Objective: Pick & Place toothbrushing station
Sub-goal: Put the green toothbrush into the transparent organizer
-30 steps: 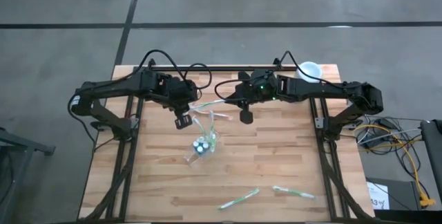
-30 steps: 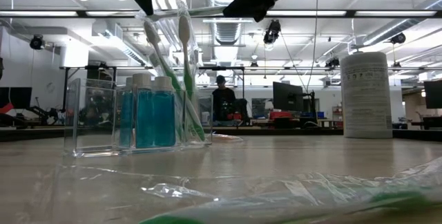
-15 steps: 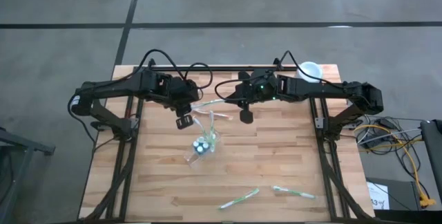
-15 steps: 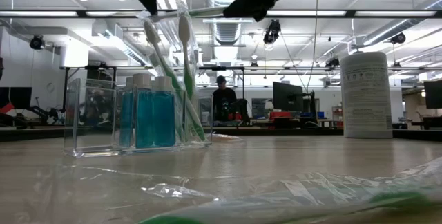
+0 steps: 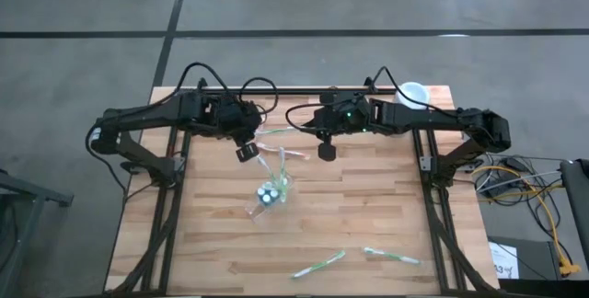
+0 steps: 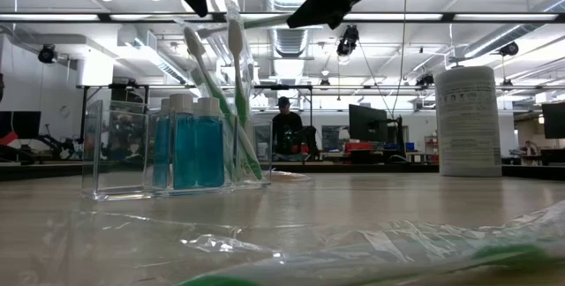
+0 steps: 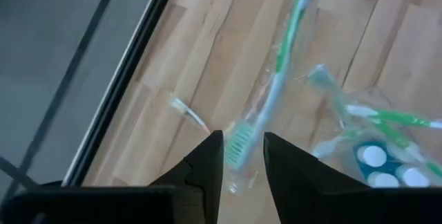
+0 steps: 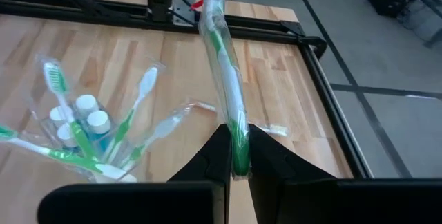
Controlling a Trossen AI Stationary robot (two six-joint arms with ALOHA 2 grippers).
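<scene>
1. Your right gripper (image 8: 235,156) is clamped on the green handle end of a wrapped toothbrush (image 8: 224,65). The brush is white and green inside a clear plastic sleeve, and it reaches away from the fingers over the table (image 5: 368,215).

2. Your left gripper (image 7: 243,156) has its fingers parted a little. The bristle end of the same wrapped brush sits in the gap between them. I can't tell from the blurred left wrist view whether the pads touch the wrapper.

3. From above, both grippers hang over the far half of the table. The left gripper (image 5: 245,153) and right gripper (image 5: 325,151) face each other, with the pale brush (image 5: 276,132) spanning between them.

4. Just nearer than that, the clear organiser (image 5: 270,193) stands mid-table. The low view shows what the overhead does not: blue bottles (image 6: 187,149) with white caps standing upright inside the organiser (image 6: 119,149), and toothbrushes (image 6: 237,92) leaning out of it, heads up.

5. The right wrist view shows those brushes fanned outward over the bottle caps (image 8: 84,113).

6. Two more wrapped brushes (image 5: 319,263) (image 5: 391,256) lie flat near the front edge, well apart from the organiser.

7. A white cylindrical tub (image 6: 468,120) stands at the far right corner; from above it reads as a white disc (image 5: 410,91).
</scene>
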